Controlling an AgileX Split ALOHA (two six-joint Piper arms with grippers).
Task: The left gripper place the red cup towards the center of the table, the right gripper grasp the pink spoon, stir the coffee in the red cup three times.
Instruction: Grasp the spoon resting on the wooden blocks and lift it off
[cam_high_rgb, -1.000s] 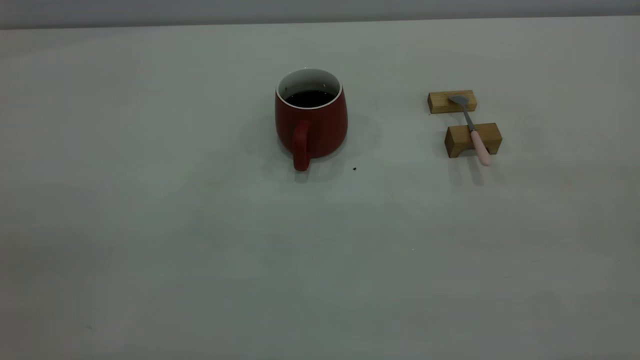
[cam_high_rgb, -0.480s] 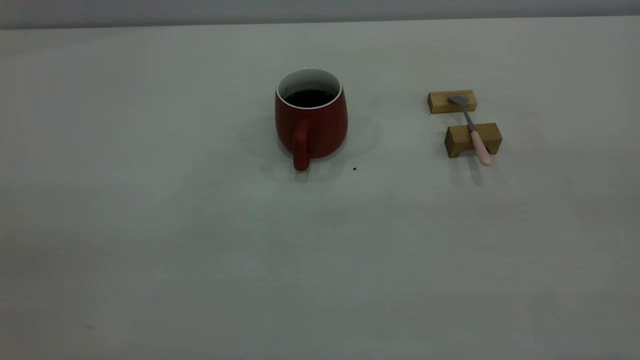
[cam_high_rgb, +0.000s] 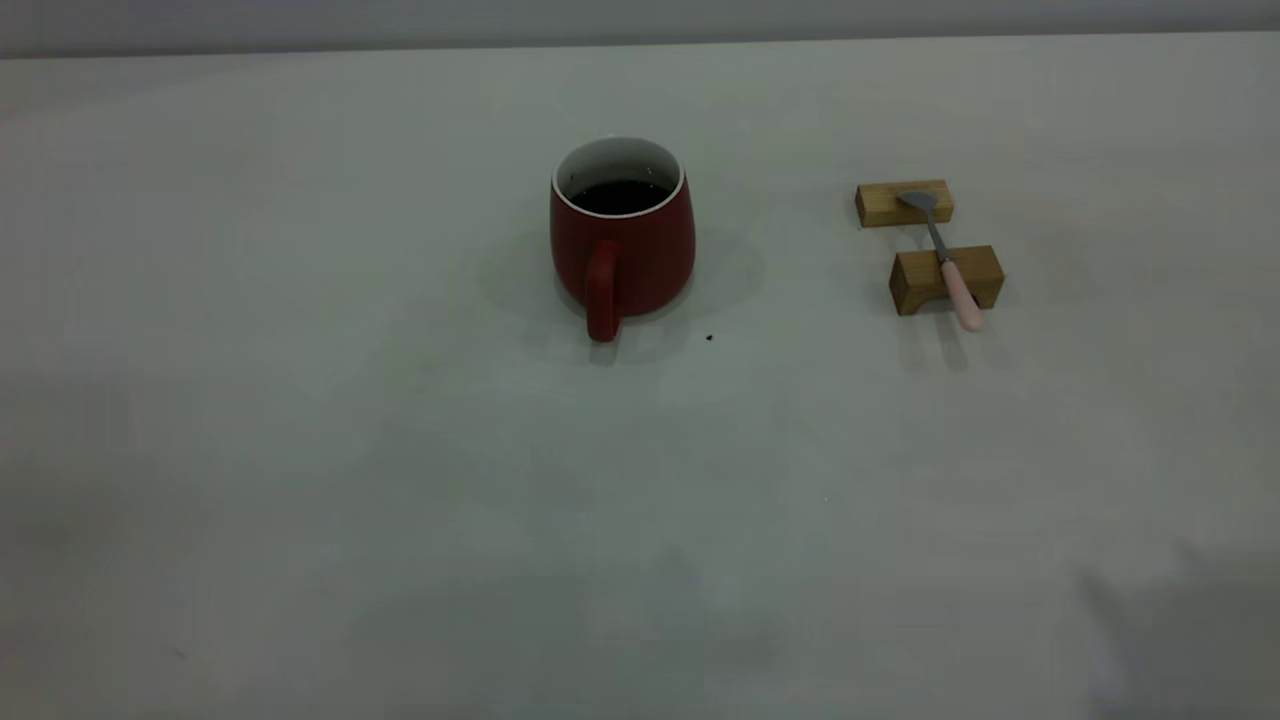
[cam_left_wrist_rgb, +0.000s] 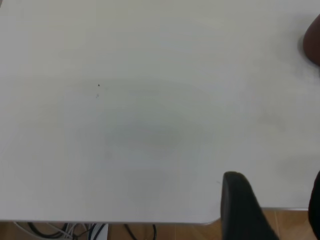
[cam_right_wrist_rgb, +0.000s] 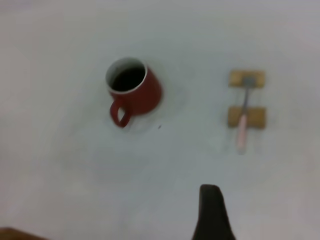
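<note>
The red cup (cam_high_rgb: 622, 235) stands upright on the table (cam_high_rgb: 300, 450) near its middle, its handle toward the near edge, with dark coffee (cam_high_rgb: 620, 196) inside. To its right the pink spoon (cam_high_rgb: 947, 260) lies across two wooden blocks. Neither gripper shows in the exterior view. The left wrist view shows my left gripper (cam_left_wrist_rgb: 278, 200) open over the table's edge, holding nothing, with a sliver of the red cup (cam_left_wrist_rgb: 313, 44) far off. My right gripper (cam_right_wrist_rgb: 267, 212) hangs high above the table, one dark finger (cam_right_wrist_rgb: 211, 210) showing and nothing beside it. The red cup (cam_right_wrist_rgb: 136, 92) and pink spoon (cam_right_wrist_rgb: 242, 131) are far from it.
Two tan wooden blocks (cam_high_rgb: 946, 279) (cam_high_rgb: 903, 203) carry the spoon, bowl on the far one. A small dark speck (cam_high_rgb: 709, 338) lies just right of the cup's handle. Wooden floor and cables show past the table edge (cam_left_wrist_rgb: 150, 221) in the left wrist view.
The cup and the spoon have not moved. A faint shadow has come onto the table's near right corner.
</note>
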